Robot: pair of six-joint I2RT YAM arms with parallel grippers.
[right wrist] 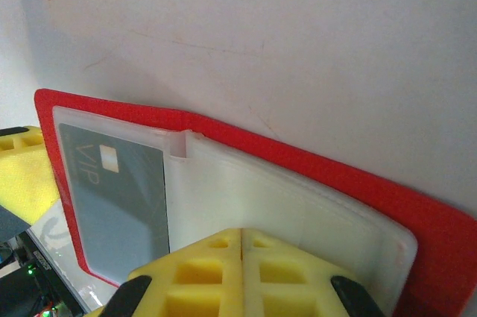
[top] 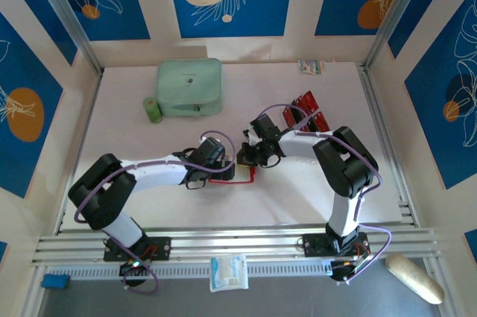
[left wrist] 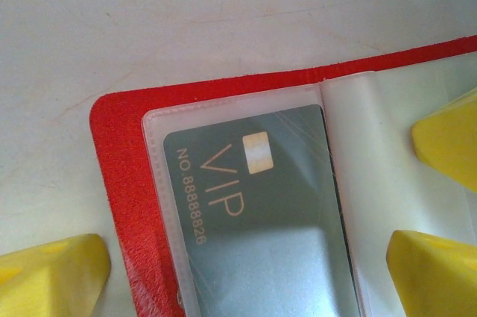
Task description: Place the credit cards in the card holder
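Several red credit cards (top: 305,112) sit beside the right arm, well apart from the card holder (top: 222,180), which lies open on the desk (top: 291,198) between both end effectors. One grey VIP card (left wrist: 261,212) already sits in a clear sleeve (right wrist: 283,205). The cards look thin, stiff and slick, so pinching a short edge seems best; the floppy sleeves will likely need holding open. The left end effector (left wrist: 250,250) is spread over the holder. The right end effector (right wrist: 242,242) is pressed together at the sleeve's edge. A mint-green case (top: 188,87) and a green roll (top: 153,110) lie behind, not obstructing.
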